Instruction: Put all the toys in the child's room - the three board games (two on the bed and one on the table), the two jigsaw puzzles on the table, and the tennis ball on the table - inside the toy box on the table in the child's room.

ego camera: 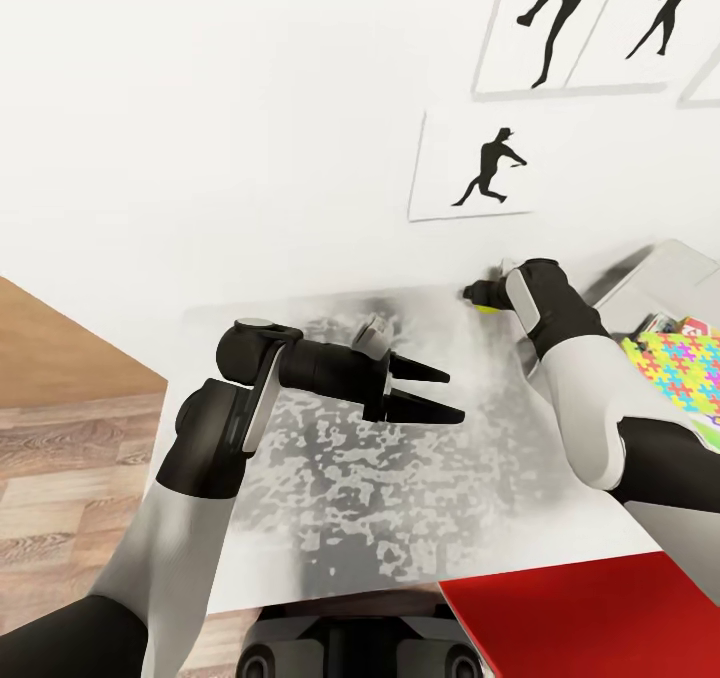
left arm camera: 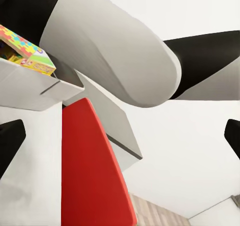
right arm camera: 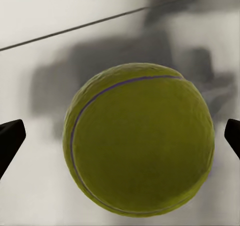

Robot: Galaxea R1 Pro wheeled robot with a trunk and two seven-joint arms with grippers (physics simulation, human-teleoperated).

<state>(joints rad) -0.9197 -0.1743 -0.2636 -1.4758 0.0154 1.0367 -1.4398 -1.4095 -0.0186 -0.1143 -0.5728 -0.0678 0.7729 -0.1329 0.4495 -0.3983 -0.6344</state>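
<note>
One tennis ball [right arm camera: 139,138], one toy box [ego camera: 650,283], one table [ego camera: 400,498], three wall pictures [ego camera: 475,168].

2 white arms with black joints, black hands [ego camera: 448,395], tapered fingers.

My head camera looks down over both arms onto the table [ego camera: 330,498] by the wall. The left wrist camera faces across toward my right arm [left arm camera: 125,51] and the toy box [left arm camera: 30,86]. The right wrist camera sits very near the ball [right arm camera: 140,138], also glimpsed from the head.
</note>
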